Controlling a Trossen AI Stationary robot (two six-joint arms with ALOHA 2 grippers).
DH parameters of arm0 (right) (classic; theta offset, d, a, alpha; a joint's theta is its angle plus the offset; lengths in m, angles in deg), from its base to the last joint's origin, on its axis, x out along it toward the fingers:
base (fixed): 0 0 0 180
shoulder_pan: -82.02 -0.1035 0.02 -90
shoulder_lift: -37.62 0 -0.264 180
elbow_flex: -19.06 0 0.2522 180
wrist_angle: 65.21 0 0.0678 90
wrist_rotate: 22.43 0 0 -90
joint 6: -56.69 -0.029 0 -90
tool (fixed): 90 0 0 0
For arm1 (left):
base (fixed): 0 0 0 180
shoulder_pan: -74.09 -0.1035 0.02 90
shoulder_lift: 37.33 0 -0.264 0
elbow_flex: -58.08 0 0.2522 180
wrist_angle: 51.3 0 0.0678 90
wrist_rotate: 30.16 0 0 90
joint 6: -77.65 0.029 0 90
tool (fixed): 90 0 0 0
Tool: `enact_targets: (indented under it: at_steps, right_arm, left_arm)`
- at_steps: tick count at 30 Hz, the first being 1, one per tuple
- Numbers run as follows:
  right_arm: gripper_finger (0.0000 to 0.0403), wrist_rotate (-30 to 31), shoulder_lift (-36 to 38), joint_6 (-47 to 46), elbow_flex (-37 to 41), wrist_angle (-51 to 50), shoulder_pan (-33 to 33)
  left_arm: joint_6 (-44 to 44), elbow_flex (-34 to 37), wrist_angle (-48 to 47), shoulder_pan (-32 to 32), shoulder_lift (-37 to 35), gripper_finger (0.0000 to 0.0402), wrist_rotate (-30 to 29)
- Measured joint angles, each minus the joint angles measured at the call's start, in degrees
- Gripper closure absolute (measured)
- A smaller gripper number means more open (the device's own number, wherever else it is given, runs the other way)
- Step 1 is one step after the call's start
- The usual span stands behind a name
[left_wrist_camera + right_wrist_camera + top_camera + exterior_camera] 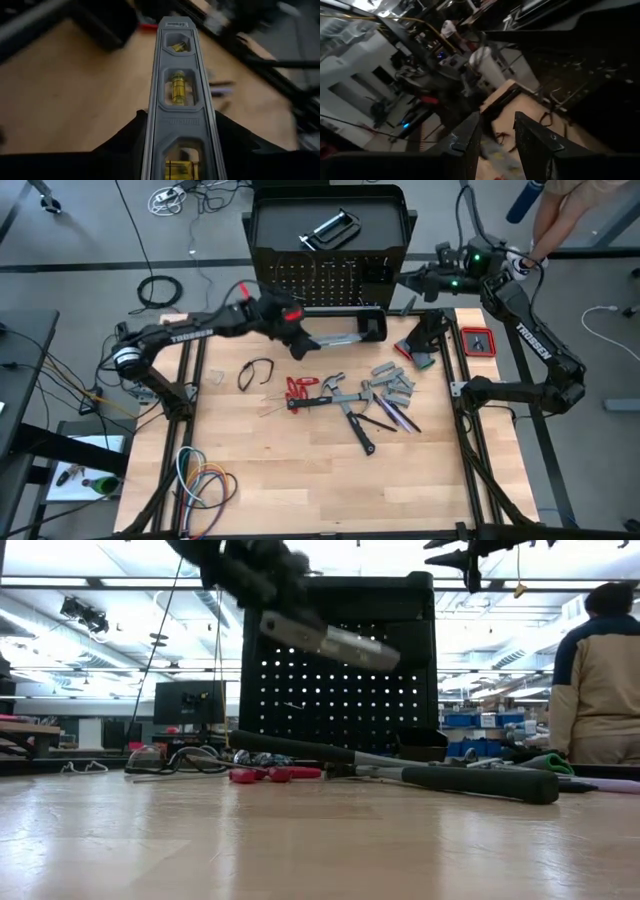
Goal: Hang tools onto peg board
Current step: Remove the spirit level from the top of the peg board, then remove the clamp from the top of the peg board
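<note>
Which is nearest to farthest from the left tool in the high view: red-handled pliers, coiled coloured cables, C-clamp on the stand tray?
From the left tool, shut on the silver level in front of the peg board:
1. Red-handled pliers, on the table just below it in the picture.
2. C-clamp, up on the stand's tray behind the board.
3. Coiled coloured cables, at the table's near left corner.

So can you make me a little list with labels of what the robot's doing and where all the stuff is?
Left gripper: jaws shut on the long silver metal level, held in the air in front of the black metal peg board
Right gripper: raised beside the peg board's right edge, jaws apart, holding nothing
Black C-clamp: lying in the tray on top of the stand
Red-handled pliers: on the light wooden table
Steel hammers: on the table, mid-pile
Coiled coloured cables: on the table's front left corner
</note>
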Motion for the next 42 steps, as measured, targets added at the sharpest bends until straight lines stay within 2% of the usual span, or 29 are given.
enact_targets:
  at_steps: [4,8,14,20,26,29,33,38,42]
  right_arm:
    - [0.0277,-0.02,0.07,-1.77,0.0,0.03,-1.63]
    - [0.0277,-0.03,0.2,-3.6,0.0,0.64,-2.96]
    - [0.0278,0.04,0.29,-4.0,0.0,0.66,-4.75]
    - [0.0279,0.2,0.29,-5.3,0.0,2.51,-5.63]
    - [0.028,0.28,0.29,-5.38,0.0,3.85,-5.98]
    - [0.028,0.28,0.29,-5.36,0.0,3.78,-5.98]
    - [0.0281,0.27,0.29,-4.79,0.0,3.95,-5.98]
    - [0.0281,0.59,0.29,-2.18,0.0,3.98,-5.98]
    - [0.0281,0.71,0.27,-0.51,0.0,3.74,-5.99]
  left_arm:
    - [0.2,8.01,8.6,-0.11,0.08,0.0235,-8.31]
    - [1.53,14.36,13.23,-0.06,0.16,0.0213,-11.86]
    - [4.45,21.82,19.21,0.15,1.71,0.0196,-11.91]
    - [2.73,21.9,19.01,0.69,3.46,0.019,-10.99]
    - [-0.49,21.65,17.07,0.83,3.55,0.0143,-8.27]
    - [-1.74,19.43,12.73,0.77,3.56,0.0117,-6.84]
    - [-2.06,12.23,6.02,-0.04,3.46,0.0103,-1.74]
    - [-0.61,-0.61,1.26,0.22,3.4,0.0118,-1.61]
    - [5.54,-12.25,1.22,1.65,3.4,0.0138,-1.46]
